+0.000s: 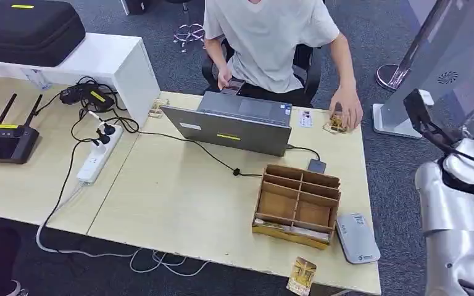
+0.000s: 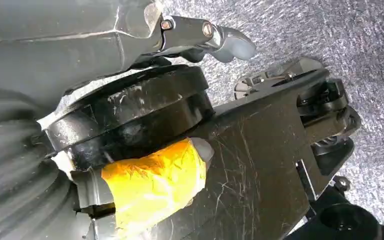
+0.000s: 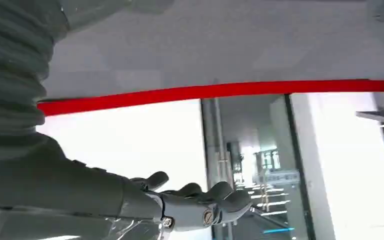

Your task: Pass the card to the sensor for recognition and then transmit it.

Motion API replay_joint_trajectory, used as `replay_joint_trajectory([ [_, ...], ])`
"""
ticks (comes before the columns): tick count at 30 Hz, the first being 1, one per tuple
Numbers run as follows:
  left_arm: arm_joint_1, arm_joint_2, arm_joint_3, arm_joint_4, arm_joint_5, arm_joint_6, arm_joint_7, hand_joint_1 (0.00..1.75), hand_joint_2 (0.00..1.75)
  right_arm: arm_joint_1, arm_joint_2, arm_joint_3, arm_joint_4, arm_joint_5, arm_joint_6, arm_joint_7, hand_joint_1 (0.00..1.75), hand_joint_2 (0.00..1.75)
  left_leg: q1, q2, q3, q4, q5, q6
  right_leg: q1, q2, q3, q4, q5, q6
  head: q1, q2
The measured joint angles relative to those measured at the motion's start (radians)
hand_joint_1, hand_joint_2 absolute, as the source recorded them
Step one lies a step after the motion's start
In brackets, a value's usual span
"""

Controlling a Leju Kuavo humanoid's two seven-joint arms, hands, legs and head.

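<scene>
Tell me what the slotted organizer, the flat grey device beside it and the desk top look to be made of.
Slotted organizer: corrugated cardboard by the look, matte brown, with thin flat dividers and raw edges.
Grey device: probably moulded plastic, smooth and matte, with rounded corners and a small printed logo.
Desk top: seemingly pale wood-look laminate, an even, low-sheen surface; solid wood cannot be ruled out.

A matt pale wood table (image 1: 179,197) is seen, with a brown cardboard organiser (image 1: 297,203), a brushed grey metal laptop (image 1: 234,123), and a glossy patterned card (image 1: 302,275). The right arm (image 1: 460,216) is finished in shiny silver.
</scene>
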Motion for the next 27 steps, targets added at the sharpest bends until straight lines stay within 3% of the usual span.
replay_joint_trajectory([
  [3, 0.002, 0.0, 0.0, 0.0, 0.017, 0.01, 0.011, 0.0, 1.75, 0.085, -0.097, -0.069, 0.04, 0.0, -0.042, 0.013, 0.0, 1.75, 0.001, -0.014, -0.003, 0.0, 0.001, 0.001, 0.0, -0.013, 0.004, 0.0, -0.003, 0.002, 0.001, 0.0],
  [6, 0.001, 0.0, 0.0, 0.0, 0.032, 0.019, 0.023, 0.0, 1.75, 0.174, -0.167, -0.138, 0.067, 0.0, -0.07, 0.02, 0.0, 1.75, 0.0, -0.013, -0.004, 0.0, -0.001, 0.002, 0.0, -0.012, 0.004, 0.0, -0.003, 0.002, 0.001, 0.0],
  [11, -0.002, 0.0, 0.0, 0.0, 0.051, 0.02, 0.044, 0.0, 1.75, 0.287, -0.23, -0.224, 0.095, -0.001, -0.084, 0.034, 0.0, 1.75, 0.0, -0.006, 0.0, 0.0, -0.002, 0.002, 0.0, -0.006, 0.002, -0.001, -0.004, 0.003, 0.0, 0.0],
  [16, 0.0, -0.004, 0.0, 0.0, 0.073, 0.029, 0.066, 0.0, 1.75, 0.499, -0.252, -0.474, 0.148, -0.006, -0.161, -0.045, 0.0, 1.75, 0.002, -0.019, 0.0, -0.001, -0.005, 0.003, 0.002, -0.019, 0.009, -0.002, -0.01, 0.002, 0.002, 0.0],
  [17, 0.0, -0.006, 0.0, 0.0, 0.072, 0.029, 0.066, 0.0, 0.0, 0.543, -0.25, -0.522, 0.164, -0.011, -0.164, -0.062, 0.0, 1.75, 0.002, -0.019, 0.0, -0.001, -0.006, 0.003, 0.002, -0.019, 0.009, -0.002, -0.01, 0.002, 0.002, 0.0],
  [20, 0.003, -0.015, 0.0, 0.0, 0.043, 0.033, 0.076, 0.0, 0.0, 0.644, -0.206, -0.668, 0.236, -0.023, -0.159, -0.1, 0.0, 1.75, 0.003, -0.016, 0.001, -0.002, -0.008, 0.0, 0.003, -0.016, 0.009, -0.002, -0.011, 0.0, 0.001, 0.0],
  [21, 0.003, -0.017, 0.0, 0.0, 0.022, 0.041, 0.089, 0.0, 1.75, 0.675, -0.175, -0.709, 0.268, -0.014, -0.147, -0.087, 0.0, 1.75, 0.004, -0.015, 0.002, -0.002, -0.01, -0.002, 0.004, -0.015, 0.009, -0.002, -0.012, -0.001, 0.003, 0.0],
  [24, 0.0, -0.027, 0.0, 0.0, -0.003, 0.055, 0.119, 0.0, 1.75, 0.731, -0.064, -0.786, 0.343, -0.008, -0.119, -0.006, 0.0, 1.75, 0.005, -0.009, 0.004, -0.004, -0.011, -0.004, 0.005, -0.009, 0.009, -0.001, -0.013, -0.003, 0.002, 0.0],
  [27, -0.003, -0.032, -0.001, 0.0, -0.005, 0.058, 0.128, 0.0, 1.75, 0.755, 0.033, -0.823, 0.389, -0.006, -0.118, 0.028, 0.0, 1.75, 0.003, -0.003, 0.008, -0.006, -0.011, -0.005, 0.004, -0.003, 0.009, 0.0, -0.013, -0.004, 0.002, 0.0],
])
